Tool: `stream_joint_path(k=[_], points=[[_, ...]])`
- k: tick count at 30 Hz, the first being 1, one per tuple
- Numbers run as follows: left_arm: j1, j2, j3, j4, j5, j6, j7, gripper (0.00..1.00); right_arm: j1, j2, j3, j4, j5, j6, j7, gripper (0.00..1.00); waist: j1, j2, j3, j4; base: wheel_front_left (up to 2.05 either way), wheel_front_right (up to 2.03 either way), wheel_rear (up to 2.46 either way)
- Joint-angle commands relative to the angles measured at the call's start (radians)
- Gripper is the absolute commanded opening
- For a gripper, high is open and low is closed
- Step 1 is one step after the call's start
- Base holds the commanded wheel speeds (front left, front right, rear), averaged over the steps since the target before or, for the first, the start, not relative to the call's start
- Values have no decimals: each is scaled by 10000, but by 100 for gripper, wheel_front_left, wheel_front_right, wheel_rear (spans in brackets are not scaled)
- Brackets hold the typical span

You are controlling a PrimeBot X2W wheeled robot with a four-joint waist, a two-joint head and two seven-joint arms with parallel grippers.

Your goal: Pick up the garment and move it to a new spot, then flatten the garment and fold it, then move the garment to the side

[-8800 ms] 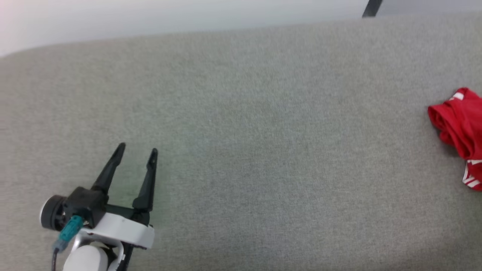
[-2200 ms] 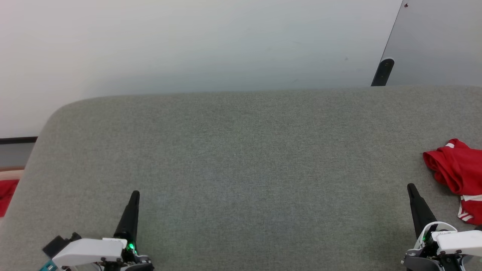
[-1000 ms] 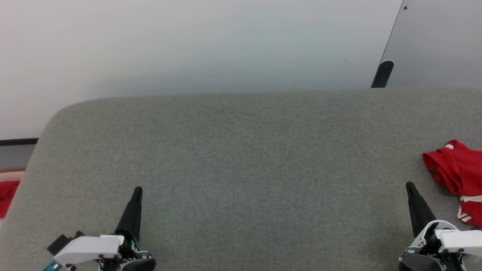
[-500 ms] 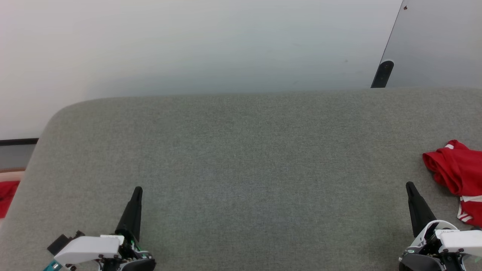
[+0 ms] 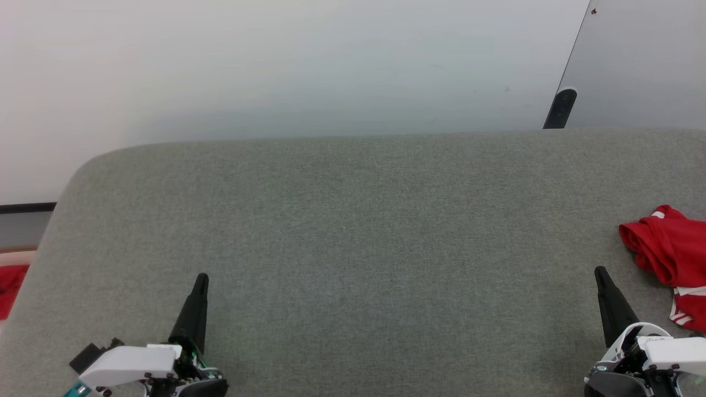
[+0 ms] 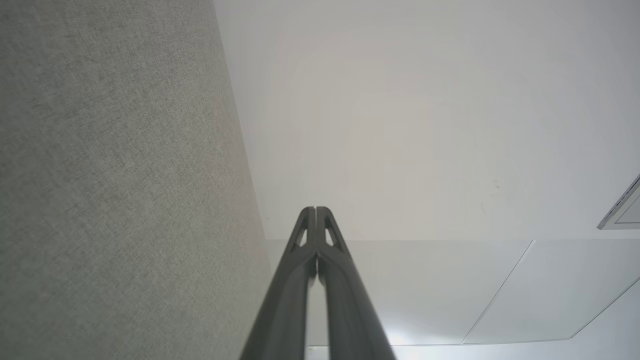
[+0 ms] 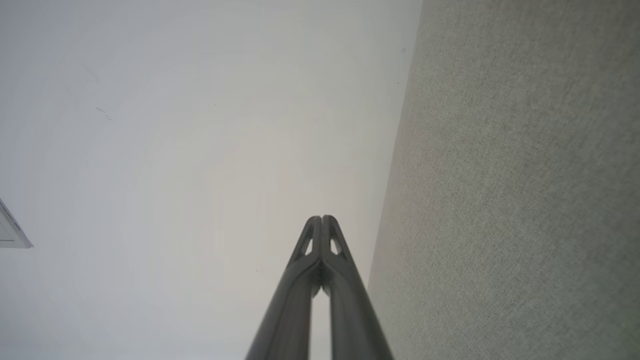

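The garment (image 5: 670,253), a crumpled bright red shirt with white striped trim, lies at the far right edge of the grey table (image 5: 364,231) in the head view. My right gripper (image 5: 600,272) sits at the lower right, shut and empty, a short way left of the garment without touching it. My left gripper (image 5: 202,278) rests at the lower left, shut with nothing in it. In the wrist views the left gripper (image 6: 316,209) and the right gripper (image 7: 321,218) both show fingers pressed together, pointing past the table edge at the pale wall.
A white wall rises behind the table, with a grey panel (image 5: 640,60) and a dark post (image 5: 561,107) at the back right. A red cloth (image 5: 10,281) lies beyond the table's left edge, lower down.
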Motion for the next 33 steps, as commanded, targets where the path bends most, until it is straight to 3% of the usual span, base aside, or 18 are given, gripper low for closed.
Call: stream_joint_path(k=[1, 33], points=[[-89, -8, 24, 8, -32, -49, 17, 0, -29, 33, 31, 6, 36, -14, -4, 0, -1, -1, 0, 0, 0, 0, 0], [-88, -8, 22, 7, -33, -44, 16, 0, -29, 33, 32, 6, 37, -14, -6, 0, -1, -1, 0, 0, 0, 0, 0]])
